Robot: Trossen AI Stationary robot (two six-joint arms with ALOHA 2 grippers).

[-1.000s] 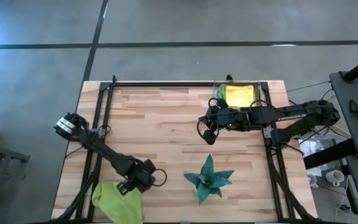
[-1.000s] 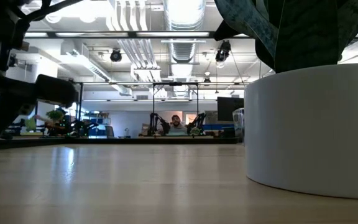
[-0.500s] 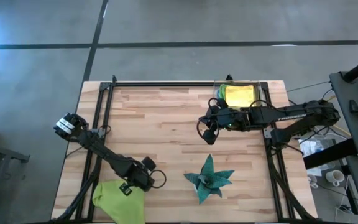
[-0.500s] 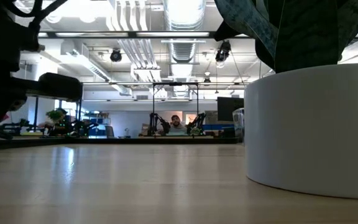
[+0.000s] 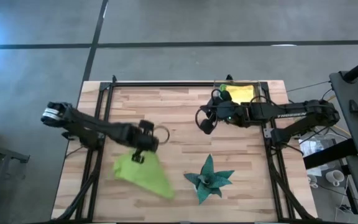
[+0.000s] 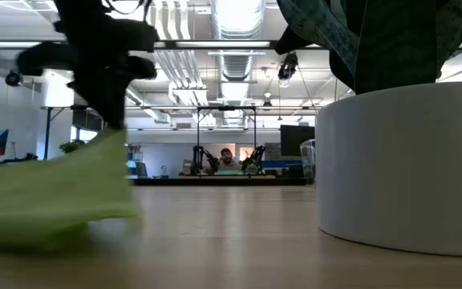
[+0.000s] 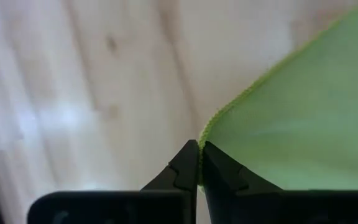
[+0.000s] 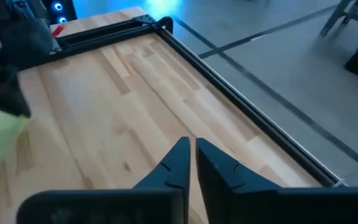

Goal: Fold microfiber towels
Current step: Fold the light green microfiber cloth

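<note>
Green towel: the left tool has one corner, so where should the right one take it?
The left tool is shut on a corner of the green towel, which trails toward the table's near edge. Best bet is the free corner nearest the star plant, approached from the right arm's side, since that hem hangs free. The right tool hovers mid-table, shut.

Right end effector [image 8: 191, 163] closed above wooden table [image 8: 123, 118].
</note>
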